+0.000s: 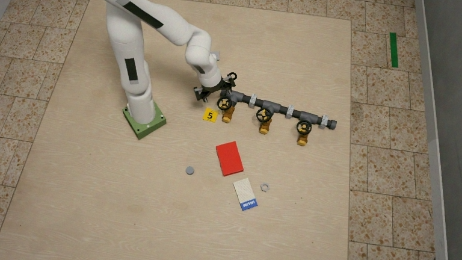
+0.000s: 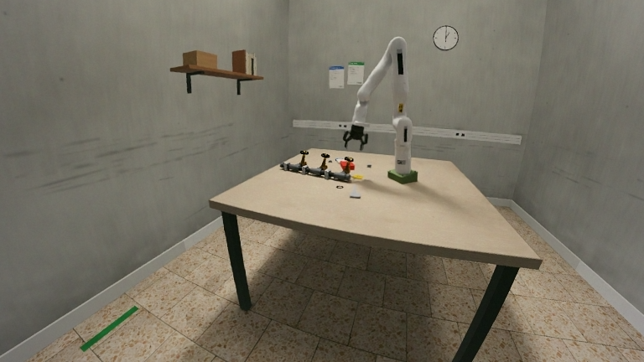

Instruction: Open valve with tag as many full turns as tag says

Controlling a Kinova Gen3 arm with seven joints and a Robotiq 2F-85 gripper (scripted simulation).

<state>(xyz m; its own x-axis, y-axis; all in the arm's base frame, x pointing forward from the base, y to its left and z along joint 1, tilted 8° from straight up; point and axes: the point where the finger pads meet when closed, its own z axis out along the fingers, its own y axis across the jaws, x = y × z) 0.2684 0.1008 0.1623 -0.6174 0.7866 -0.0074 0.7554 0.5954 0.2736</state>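
A grey pipe manifold (image 1: 279, 109) lies on the table with three valves, each with a black handwheel on a brass body. The left valve (image 1: 227, 107) has a yellow tag (image 1: 210, 114) reading 5 lying beside it. The middle valve (image 1: 266, 115) and the right valve (image 1: 299, 130) carry no tag. My gripper (image 1: 215, 91) is open and empty, hanging above the left end of the manifold, just up-left of the tagged valve's wheel. In the side view the gripper (image 2: 355, 138) hangs clearly above the valves (image 2: 324, 164).
A red block (image 1: 229, 157), a white and blue card (image 1: 245, 194), a grey disc (image 1: 189, 170) and a grey nut (image 1: 263, 184) lie in front of the manifold. A small black ring (image 1: 231, 73) lies behind the gripper. The arm's green base (image 1: 144, 121) stands at the left.
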